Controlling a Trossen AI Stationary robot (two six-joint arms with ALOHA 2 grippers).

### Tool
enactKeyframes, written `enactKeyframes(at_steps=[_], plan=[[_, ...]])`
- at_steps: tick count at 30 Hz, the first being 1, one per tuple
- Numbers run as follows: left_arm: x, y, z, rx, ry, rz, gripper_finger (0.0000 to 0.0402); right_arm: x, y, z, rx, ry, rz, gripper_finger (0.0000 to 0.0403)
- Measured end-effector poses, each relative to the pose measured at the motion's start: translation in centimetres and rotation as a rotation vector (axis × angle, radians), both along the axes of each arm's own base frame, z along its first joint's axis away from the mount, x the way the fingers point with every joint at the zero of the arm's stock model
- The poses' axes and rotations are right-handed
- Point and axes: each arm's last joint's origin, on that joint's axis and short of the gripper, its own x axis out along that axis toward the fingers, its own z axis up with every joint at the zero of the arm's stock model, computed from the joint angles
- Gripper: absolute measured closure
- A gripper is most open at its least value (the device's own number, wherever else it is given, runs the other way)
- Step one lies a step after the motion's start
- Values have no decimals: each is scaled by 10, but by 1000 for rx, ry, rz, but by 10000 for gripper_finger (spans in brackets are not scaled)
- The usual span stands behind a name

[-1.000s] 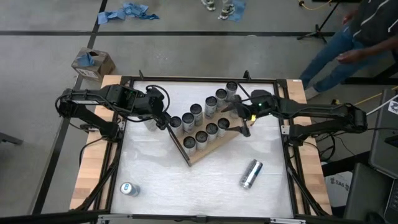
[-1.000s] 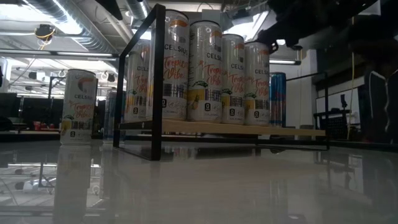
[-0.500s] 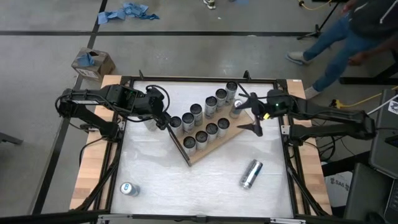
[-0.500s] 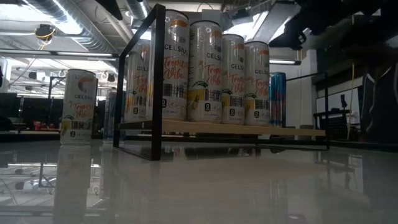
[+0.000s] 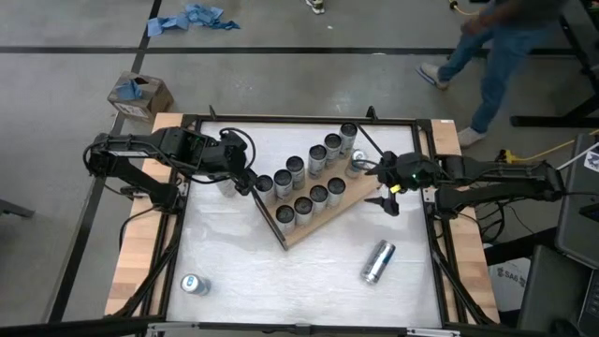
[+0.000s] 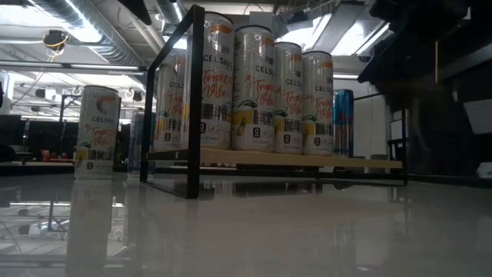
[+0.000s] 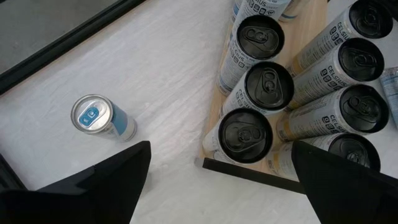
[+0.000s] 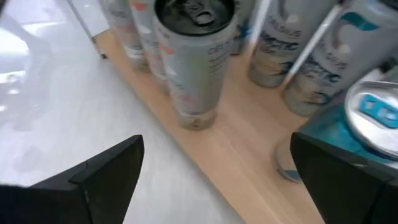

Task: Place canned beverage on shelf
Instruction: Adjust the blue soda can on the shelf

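Observation:
The shelf (image 5: pixel 318 227) lies slantwise mid-table, its dark panel (image 5: pixel 270 220) at the left end. Two rows of upright white cans (image 5: pixel 309 183) stand on it, and a blue can (image 5: pixel 357 162) stands at its right end, also seen in the right wrist view (image 8: pixel 367 121). A silver can (image 5: pixel 378 261) lies on its side near the right front. A blue-topped can (image 5: pixel 193 285) stands at the left front. My right gripper (image 5: pixel 376 185) is open just right of the shelf. My left gripper (image 5: pixel 248 180) is open above the shelf's left end.
Another white can (image 6: pixel 96 132) stands on the table left of the shelf. A black frame (image 5: pixel 309 120) rims the table, with pale planks (image 5: pixel 140 234) along both sides. On the floor beyond are a cardboard box (image 5: pixel 140 94) and a walking person (image 5: pixel 496 42).
My right gripper has drawn back from the shelf's right end toward the table's right edge and has turned about its own line; its fingers stay open. The blue can stays standing on the shelf. The person behind the table has walked on.

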Motion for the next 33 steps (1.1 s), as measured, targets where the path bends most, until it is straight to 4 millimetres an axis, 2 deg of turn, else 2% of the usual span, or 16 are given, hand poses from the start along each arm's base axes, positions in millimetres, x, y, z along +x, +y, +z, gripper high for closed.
enactKeyframes(at_steps=[9,17,26,33], plan=[[0,0,0,0,1,0,23,6,3,-14,-17,118,-62,8],[0,0,0,0,0,1,23,25,2,-32,-31,223,-52,8],[0,0,0,0,0,0,23,38,0,-44,-79,266,-76,8],[0,0,0,0,0,1,23,43,-1,-44,-128,242,-84,8]])
